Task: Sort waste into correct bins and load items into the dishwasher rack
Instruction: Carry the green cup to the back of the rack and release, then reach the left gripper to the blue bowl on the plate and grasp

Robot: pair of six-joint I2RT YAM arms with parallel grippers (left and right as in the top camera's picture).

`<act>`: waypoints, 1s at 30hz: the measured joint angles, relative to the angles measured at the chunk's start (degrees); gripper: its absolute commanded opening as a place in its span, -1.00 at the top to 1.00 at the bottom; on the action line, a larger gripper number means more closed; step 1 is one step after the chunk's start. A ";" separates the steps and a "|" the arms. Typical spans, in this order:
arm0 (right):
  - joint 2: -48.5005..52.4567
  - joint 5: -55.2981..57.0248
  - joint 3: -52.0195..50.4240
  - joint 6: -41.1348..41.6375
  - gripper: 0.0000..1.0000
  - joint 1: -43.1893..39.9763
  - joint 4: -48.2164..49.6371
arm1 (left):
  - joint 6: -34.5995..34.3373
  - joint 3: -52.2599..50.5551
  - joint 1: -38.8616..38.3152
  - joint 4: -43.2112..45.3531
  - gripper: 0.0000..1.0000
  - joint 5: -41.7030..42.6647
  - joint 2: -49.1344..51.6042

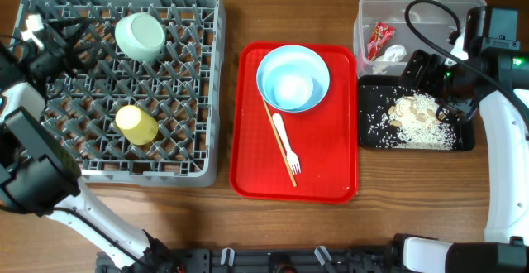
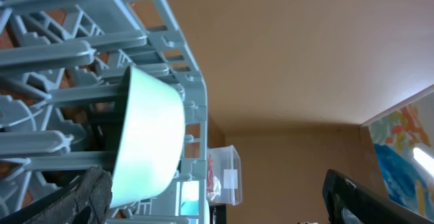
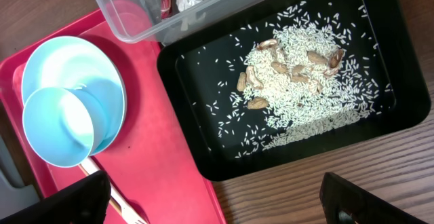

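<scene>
The pale-green bowl [image 1: 139, 35] leans on its side among the pegs of the grey dishwasher rack [image 1: 198, 83], with the yellow cup [image 1: 136, 124] nearer the front. My left gripper [image 1: 62, 45] is open at the bowl; in its wrist view the bowl [image 2: 152, 136] sits just inside the left finger [image 2: 91, 193], and nothing is gripped. The pale-blue plate [image 1: 314, 62] carries the small blue bowl [image 1: 289, 89]. The white fork [image 1: 287, 149] and wooden stick [image 1: 279, 141] lie beside them. My right gripper [image 1: 420, 70] hangs open over the black tray [image 3: 203, 163] holding rice scraps [image 3: 298, 81].
The plate, fork and stick rest on a red tray [image 1: 331, 182] in the middle. The clear tub [image 1: 430, 16] at the back right holds the red wrapper [image 1: 380, 40] and white tissue [image 1: 395, 54]. Bare wood table [image 3: 352, 170] borders the black tray.
</scene>
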 measured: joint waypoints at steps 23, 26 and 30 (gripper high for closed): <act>0.00 4.37 -0.02 1.40 -0.99 -9.35 -2.69 | 24.90 0.52 -54.53 -37.29 -1.00 -52.35 -22.75; 0.00 4.66 -0.02 1.38 -0.99 -12.15 -3.15 | 25.11 0.52 -63.82 -35.82 -0.94 -63.04 -21.86; 0.00 4.57 -0.02 1.38 -1.00 -12.22 -3.19 | 25.38 0.52 -72.98 -33.11 -0.68 -74.12 -16.98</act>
